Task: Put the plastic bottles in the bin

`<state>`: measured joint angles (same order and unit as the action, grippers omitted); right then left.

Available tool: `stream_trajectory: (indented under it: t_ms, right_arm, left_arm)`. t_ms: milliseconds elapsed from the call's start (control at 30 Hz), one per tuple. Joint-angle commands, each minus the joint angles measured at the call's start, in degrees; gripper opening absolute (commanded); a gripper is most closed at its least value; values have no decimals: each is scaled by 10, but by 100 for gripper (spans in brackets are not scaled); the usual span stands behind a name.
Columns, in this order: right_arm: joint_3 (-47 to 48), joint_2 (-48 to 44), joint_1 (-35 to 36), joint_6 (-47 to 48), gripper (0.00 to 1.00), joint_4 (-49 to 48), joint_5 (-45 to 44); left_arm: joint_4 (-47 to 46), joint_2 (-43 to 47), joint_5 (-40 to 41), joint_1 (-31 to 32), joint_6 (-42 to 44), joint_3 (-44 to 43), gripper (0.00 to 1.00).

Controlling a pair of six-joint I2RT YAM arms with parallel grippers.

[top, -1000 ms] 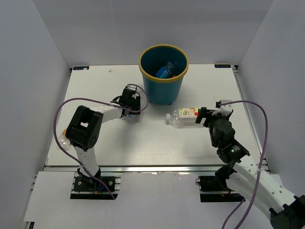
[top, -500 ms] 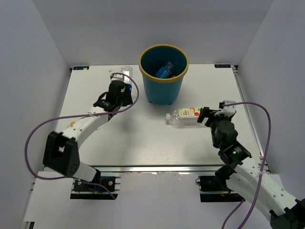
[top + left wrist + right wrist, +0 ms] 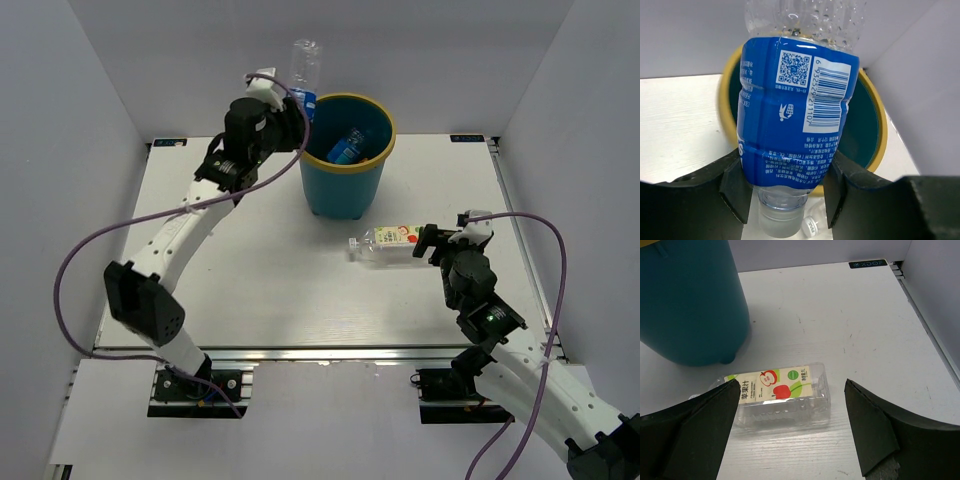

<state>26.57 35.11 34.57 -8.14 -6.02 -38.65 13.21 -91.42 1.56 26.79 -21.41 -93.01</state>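
My left gripper [image 3: 287,108] is shut on a clear bottle with a blue label [image 3: 304,78] and holds it, cap end down, above the left rim of the teal bin [image 3: 343,180]. In the left wrist view the bottle [image 3: 795,115] fills the space between the fingers [image 3: 735,192], with the bin [image 3: 867,125] behind it. Another blue-label bottle [image 3: 345,150] lies inside the bin. A clear bottle with a white fruit-print label [image 3: 383,243] lies on its side on the table. My right gripper [image 3: 430,243] is open, jaws either side of this bottle's base end [image 3: 782,395]. The other bottles are out of view.
The bin's side [image 3: 690,300] stands just left of the fruit-label bottle in the right wrist view. White walls enclose the table on three sides. A black marker plate [image 3: 868,263] sits at the table's far right edge.
My left arm has swung up from the table left of the bin, lifting the blue-label bottle to above the bin's left rim. The right arm has barely moved.
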Motion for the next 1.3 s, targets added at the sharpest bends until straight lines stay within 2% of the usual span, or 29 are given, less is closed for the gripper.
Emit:
stream_trajectory:
  t_ms: [0,33,67,133,267,433,500,600,667,767,900,1000,1167,1267]
  right_arm:
    - [8,-3,-2,2,89,-24,-9]
    - [8,-2,-2,2,89,-25,-6]
    - [8,-1,-2,3,89,-26,-5]
    - [9,0,-3,6,89,-28,2]
    - [12,6,-3,6,89,-23,5]
    - [10,6,-3,14,89,-28,25]
    - [9,7,-3,37,89,-39,62]
    - [12,19,-4,78,89,-44,162]
    - [21,44,-3,108,89,-29,261]
    - [52,106,1,159,89,-2,356]
    - [95,195,58,246,89,35,347]
    - [145,269,95,305,89,79,360]
    - [245,407,142,375,89,145,250]
    - [290,465,151,403,89,173,199]
  left_arm:
    - [67,-52,-43,12,17,-59,45]
    - [69,-56,-46,13,17,-68,54]
    - [59,-60,-46,13,15,-68,80]
    - [46,-64,-51,13,11,-68,98]
    - [80,-92,-60,14,9,-127,98]
    - [72,-87,-61,14,6,-145,98]
    - [63,-76,-61,14,8,-128,98]
    - [54,-41,-55,14,8,-94,98]
    - [54,-5,-38,14,7,-68,98]
    - [44,73,13,14,8,18,98]
    - [35,190,106,13,-6,163,98]
    - [74,278,200,13,-39,275,98]
    - [124,366,280,9,-181,468,98]
    - [165,366,316,7,-247,495,98]
